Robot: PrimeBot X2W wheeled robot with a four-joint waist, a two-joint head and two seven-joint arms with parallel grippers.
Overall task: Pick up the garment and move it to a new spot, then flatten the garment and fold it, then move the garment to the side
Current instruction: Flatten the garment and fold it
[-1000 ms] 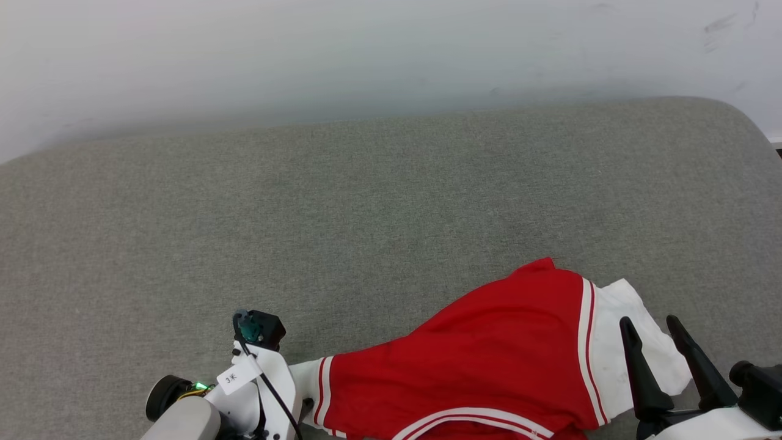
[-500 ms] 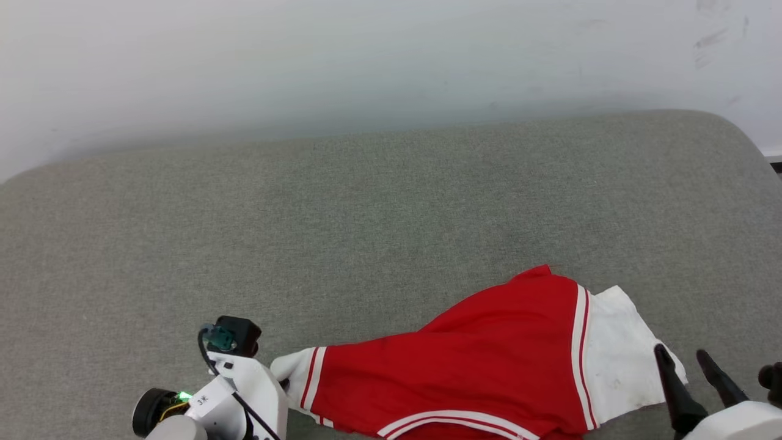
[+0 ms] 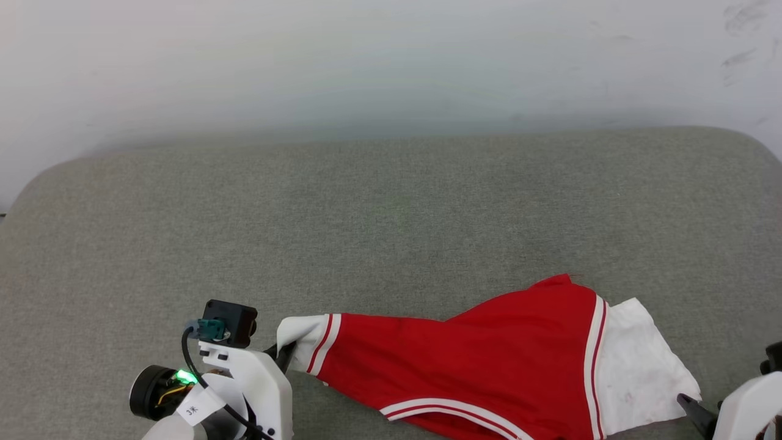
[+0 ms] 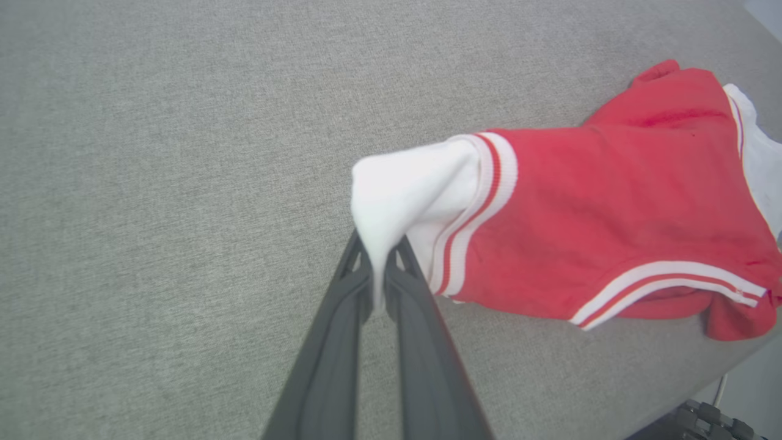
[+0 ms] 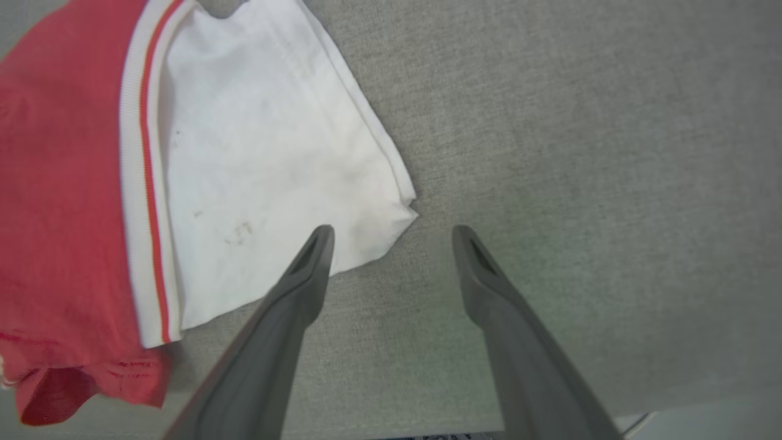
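The red jersey (image 3: 489, 366) lies along the near edge of the grey upholstered surface (image 3: 366, 232). The left gripper (image 4: 380, 275) is clamped on one white sleeve (image 4: 403, 189); the right gripper (image 5: 392, 231) is spread wide at the corner of the other sleeve (image 5: 263, 159), holding nothing

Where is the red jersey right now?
Head view: the garment lies at the near edge of the grey cushion, right of centre, one white sleeve pinched in the left tool, the other beside the open right tool.
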